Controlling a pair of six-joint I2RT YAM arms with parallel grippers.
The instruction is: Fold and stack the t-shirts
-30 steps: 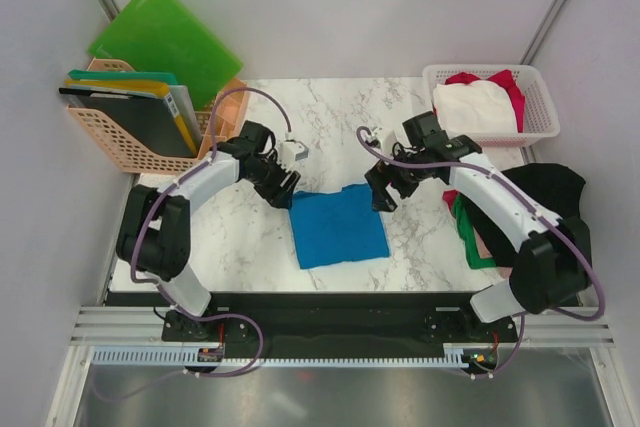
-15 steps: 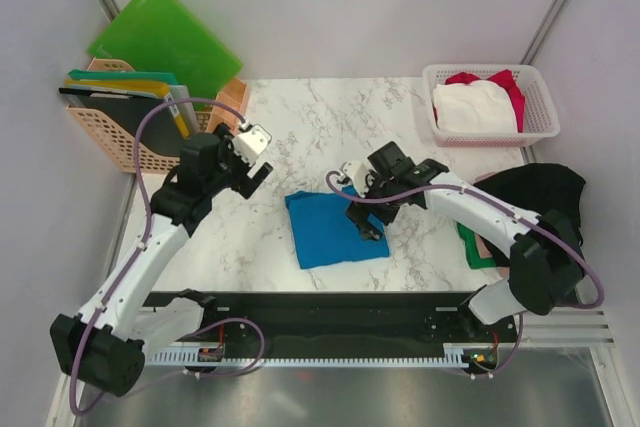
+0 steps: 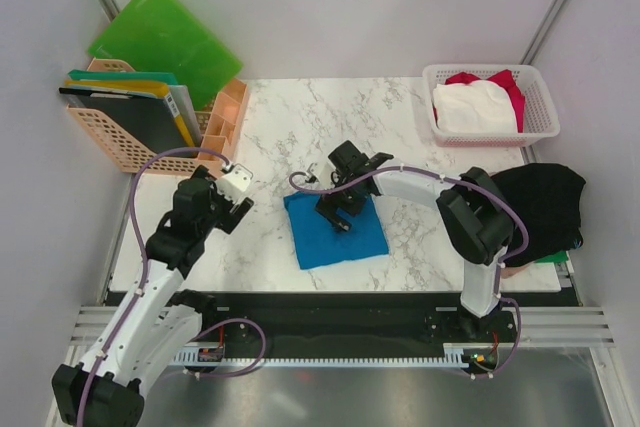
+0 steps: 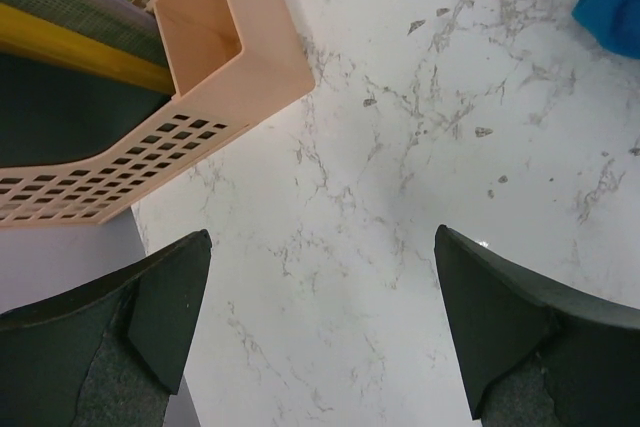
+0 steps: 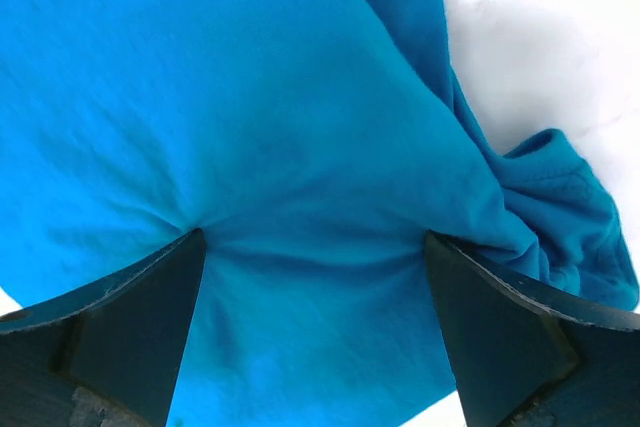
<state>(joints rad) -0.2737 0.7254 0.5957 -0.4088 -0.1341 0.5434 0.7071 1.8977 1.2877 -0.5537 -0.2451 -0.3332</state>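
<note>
A bright blue t-shirt [image 3: 338,235] lies folded in a rough square at the middle of the marble table [image 3: 300,117]. My right gripper [image 3: 338,211] is down on its far half, open. In the right wrist view both fingertips [image 5: 185,257] press into the blue cloth [image 5: 250,97], which wrinkles between them, with the right gripper [image 5: 313,237] gripping nothing. My left gripper [image 3: 238,209] hangs open over bare table left of the shirt. The left wrist view shows the left gripper [image 4: 322,237] with nothing in it and a corner of the blue shirt [image 4: 615,7] at the top right.
A white lattice basket [image 3: 485,137] at the back right holds a white t-shirt [image 3: 470,105] and a red one [image 3: 505,82]. A black t-shirt [image 3: 545,197] hangs over the right edge. A peach rack [image 3: 120,152] [image 4: 215,57] and green folders [image 3: 165,37] stand at the back left.
The left gripper opened wide, and its arm drew back to the left, away from the shirt. The right gripper moved left and came down onto the blue shirt.
</note>
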